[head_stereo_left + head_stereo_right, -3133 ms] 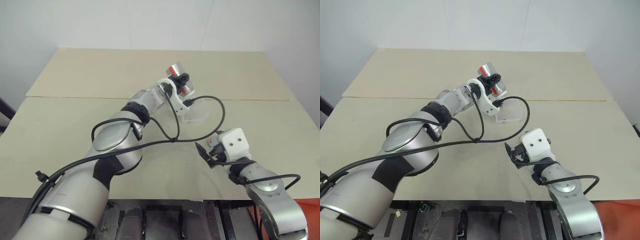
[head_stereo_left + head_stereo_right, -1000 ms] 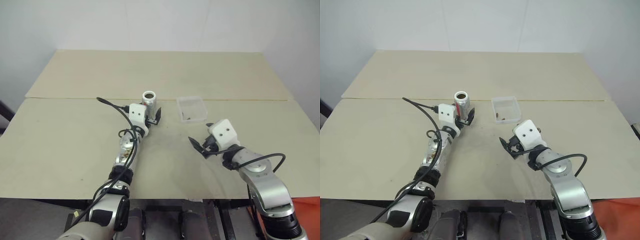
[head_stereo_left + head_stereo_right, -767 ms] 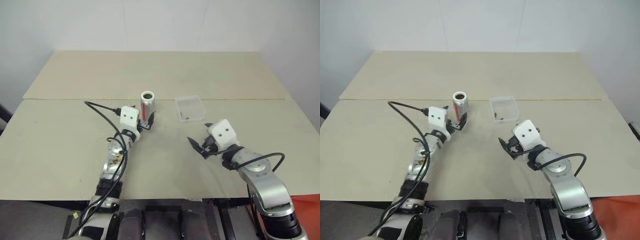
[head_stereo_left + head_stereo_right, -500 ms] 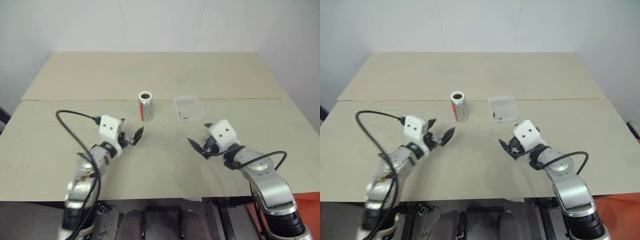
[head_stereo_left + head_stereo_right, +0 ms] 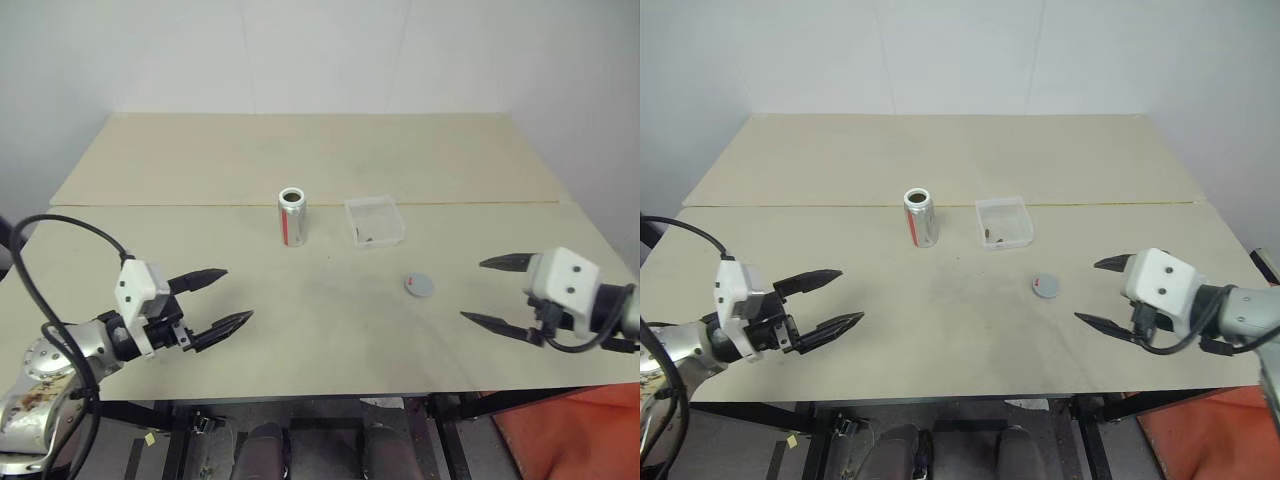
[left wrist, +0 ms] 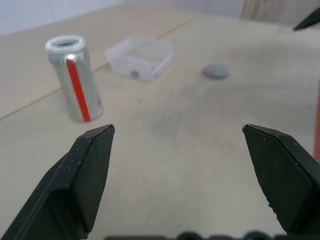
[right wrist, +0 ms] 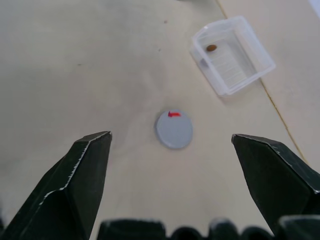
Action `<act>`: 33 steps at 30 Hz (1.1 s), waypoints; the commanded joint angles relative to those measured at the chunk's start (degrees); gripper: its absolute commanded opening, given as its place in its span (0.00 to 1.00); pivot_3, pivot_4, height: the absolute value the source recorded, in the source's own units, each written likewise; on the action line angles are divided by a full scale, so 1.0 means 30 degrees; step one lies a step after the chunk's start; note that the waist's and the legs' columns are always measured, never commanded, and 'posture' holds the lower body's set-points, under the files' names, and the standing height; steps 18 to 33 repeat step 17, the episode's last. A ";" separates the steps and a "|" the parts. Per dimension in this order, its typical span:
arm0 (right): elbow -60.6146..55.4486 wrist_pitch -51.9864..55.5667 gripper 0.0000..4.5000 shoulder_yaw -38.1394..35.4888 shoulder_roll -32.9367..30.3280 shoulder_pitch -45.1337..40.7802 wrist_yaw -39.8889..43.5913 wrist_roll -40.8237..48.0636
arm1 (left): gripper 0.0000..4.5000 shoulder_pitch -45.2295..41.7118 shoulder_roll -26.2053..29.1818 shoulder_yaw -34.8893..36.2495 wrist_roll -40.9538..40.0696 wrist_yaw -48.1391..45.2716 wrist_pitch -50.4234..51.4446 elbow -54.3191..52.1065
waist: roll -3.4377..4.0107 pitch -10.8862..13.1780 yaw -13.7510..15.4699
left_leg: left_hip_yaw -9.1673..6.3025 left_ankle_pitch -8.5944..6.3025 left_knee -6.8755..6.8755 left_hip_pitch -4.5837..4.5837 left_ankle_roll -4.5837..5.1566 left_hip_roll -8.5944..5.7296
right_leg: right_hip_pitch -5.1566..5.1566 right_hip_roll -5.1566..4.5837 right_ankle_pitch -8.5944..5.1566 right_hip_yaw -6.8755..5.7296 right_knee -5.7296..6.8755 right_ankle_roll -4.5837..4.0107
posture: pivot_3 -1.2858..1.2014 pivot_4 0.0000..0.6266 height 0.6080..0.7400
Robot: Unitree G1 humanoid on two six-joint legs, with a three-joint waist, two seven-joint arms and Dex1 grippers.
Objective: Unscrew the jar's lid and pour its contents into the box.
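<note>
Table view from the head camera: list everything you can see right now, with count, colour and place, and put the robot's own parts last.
table: one, pale beige with a seam across it, under everything.
jar: one, silver-grey with a red stripe, upright and open-topped, near the middle of the table by the seam.
box: one, clear plastic, right of the jar, apart from it.
contents: at least one small brown bit, lying inside the box.
lid: one, grey disc with a small red mark, flat on the table nearer the robot than the box.
left gripper: one, black fingers, open and holding nothing, over the table's near left part.
right gripper: one, black fingers, open and holding nothing, over the table's near right part.
</note>
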 commanded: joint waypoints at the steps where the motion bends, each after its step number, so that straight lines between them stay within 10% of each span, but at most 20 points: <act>1: -0.0123 -0.0513 1.00 -0.1426 -0.0794 0.0759 0.0952 -0.0240 | 0.99 -0.0375 0.0196 0.0173 -0.0344 0.0919 0.0230 -0.0746 | 0.0000 0.0000 0.0027 | 0.0001 -0.0001 0.0001 0.0001 0.0002 -0.0001 | 0.0008 -0.0001 0.0005 0.0002 -0.0014 0.0008 | 0.52 0.24 1.00; 33: 0.2264 -0.1176 1.00 0.2108 -0.0309 -0.2387 -0.0598 -0.1288 | 0.99 0.0972 -0.0522 0.1502 -0.1973 0.6841 0.2765 -0.4688 | -0.0009 0.0006 -0.0026 | 0.0000 -0.0008 -0.0023 -0.0011 0.0012 0.0007 | 0.0018 0.0007 0.0020 0.0015 -0.0113 0.0016 | 0.52 0.24 1.00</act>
